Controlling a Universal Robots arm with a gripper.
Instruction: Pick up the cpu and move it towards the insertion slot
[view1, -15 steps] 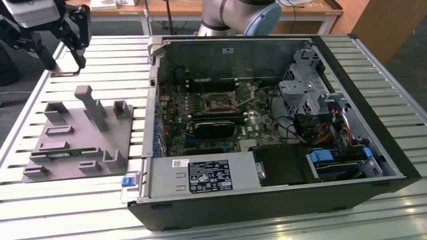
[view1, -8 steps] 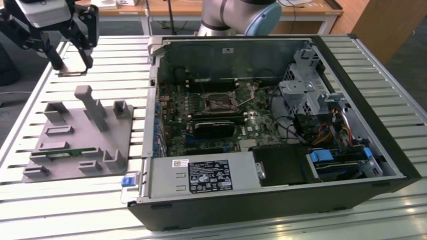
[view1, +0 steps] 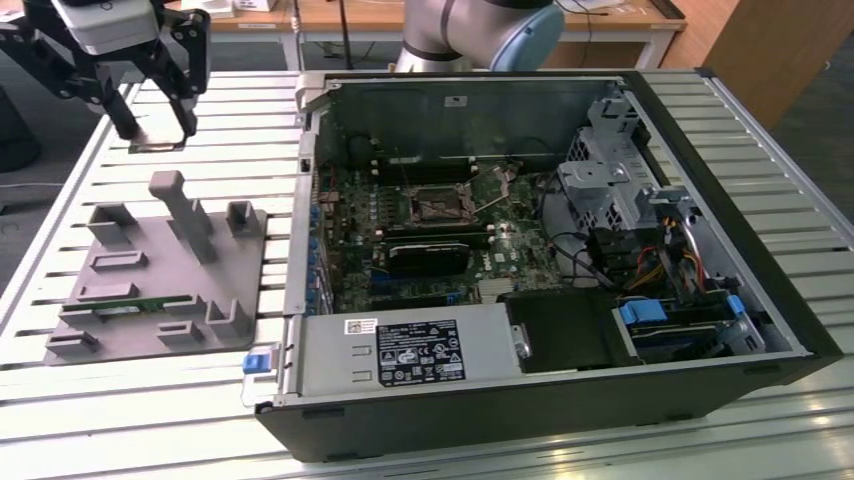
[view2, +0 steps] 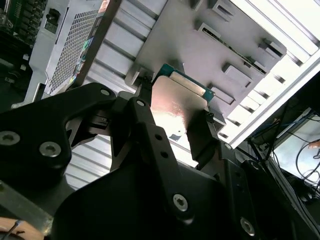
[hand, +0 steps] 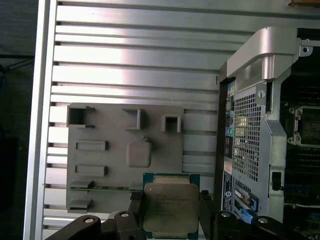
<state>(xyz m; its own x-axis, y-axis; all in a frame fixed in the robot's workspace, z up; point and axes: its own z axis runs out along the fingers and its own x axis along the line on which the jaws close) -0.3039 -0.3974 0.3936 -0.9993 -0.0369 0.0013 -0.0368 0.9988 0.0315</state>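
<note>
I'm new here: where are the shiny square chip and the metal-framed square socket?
Shiny silver square cpu (hand: 171, 207): first wrist view, centre of its metal top.
Silver-framed square insertion slot (view1: 438, 207): exterior view, its dark centre.

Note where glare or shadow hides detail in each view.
Second wrist view: the table burns out white and the chip carries a pink sheen; first wrist view: bright bands streak the table slats; exterior view: the inside of the computer case is dim.
</note>
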